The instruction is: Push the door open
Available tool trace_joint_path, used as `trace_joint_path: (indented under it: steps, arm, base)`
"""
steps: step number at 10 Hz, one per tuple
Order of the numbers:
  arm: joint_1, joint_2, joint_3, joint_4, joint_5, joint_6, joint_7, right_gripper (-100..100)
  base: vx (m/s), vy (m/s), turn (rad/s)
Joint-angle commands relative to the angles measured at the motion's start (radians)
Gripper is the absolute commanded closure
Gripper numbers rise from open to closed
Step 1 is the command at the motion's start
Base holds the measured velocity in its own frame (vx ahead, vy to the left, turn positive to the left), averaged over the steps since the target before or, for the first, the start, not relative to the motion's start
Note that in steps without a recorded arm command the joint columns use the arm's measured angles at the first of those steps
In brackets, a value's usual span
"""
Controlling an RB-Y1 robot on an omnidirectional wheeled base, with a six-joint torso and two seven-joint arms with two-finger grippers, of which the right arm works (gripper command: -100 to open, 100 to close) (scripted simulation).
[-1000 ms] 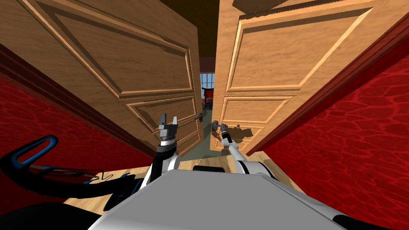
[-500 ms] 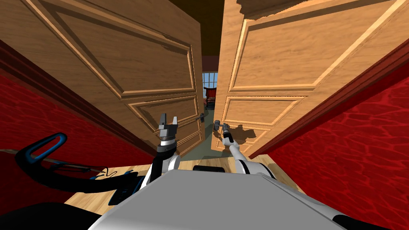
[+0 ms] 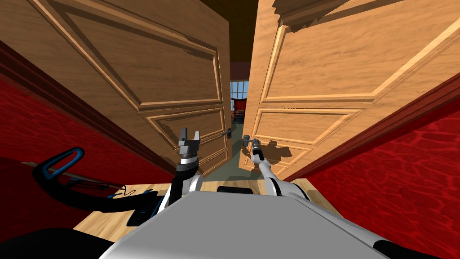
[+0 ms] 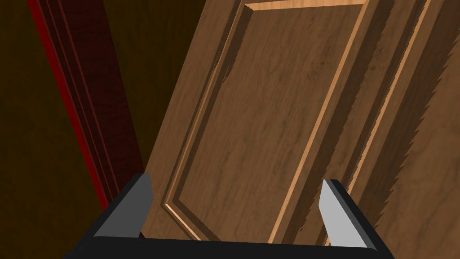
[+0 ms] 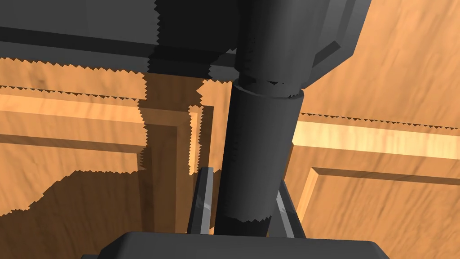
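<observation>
Here our right gripper (image 5: pixel 242 182) is clamped on the dark lever handle (image 5: pixel 263 144) of the right door leaf (image 3: pixel 323 81) — its fingers (image 5: pixel 203 202) press the bar from both sides, with the leaf's panelled wood close behind. In the head view this handle sits low on the leaf, just beside its free edge, and our right forearm reaches up to it.

The right door leaf stands ajar, angled away from us. Its free edge is apart from the free edge of the left door leaf (image 3: pixel 134 67), which is ajar too. Between the two edges runs a narrow upright gap (image 3: pixel 237 135). It narrows toward the floor, and through it we see a grey-green floor strip, a window (image 3: pixel 238 87) and a red chair (image 3: pixel 239 104) far beyond.

Our left gripper (image 3: pixel 189 135) is raised in front of the left leaf's lower panel, its fingers apart with nothing between them. We cannot tell whether it touches the wood. A second handle (image 3: pixel 226 132) juts from that leaf's edge, just beside this gripper.

Dark red door trim (image 3: pixel 359 135) borders the right leaf, and red walls (image 3: pixel 404 180) close in on both sides. A black and blue looped object (image 3: pixel 60 162) lies on the wooden floor (image 3: pixel 103 220) at our left — little side room there.
</observation>
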Motion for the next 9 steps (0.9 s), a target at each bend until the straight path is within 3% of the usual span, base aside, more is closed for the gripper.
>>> trace_joint_path:
  steps: [1, 3, 7, 9]
  arm:
    - [0.002, -0.015, -0.006, -0.028, 0.0, -0.01, 0.002, 100]
    - [0.002, -0.015, -0.006, -0.014, 0.0, -0.01, 0.002, 100]
    - [-0.005, -0.009, -0.113, -0.029, -0.027, -0.022, 0.074, 100]
    - [-0.005, -0.009, -0.115, -0.029, -0.027, -0.022, 0.074, 100]
  base:
    - [0.01, 0.002, 0.006]
    - [0.005, -0.01, 0.003]
    - [0.054, 0.004, 0.125]
    - [0.048, 0.002, 0.022]
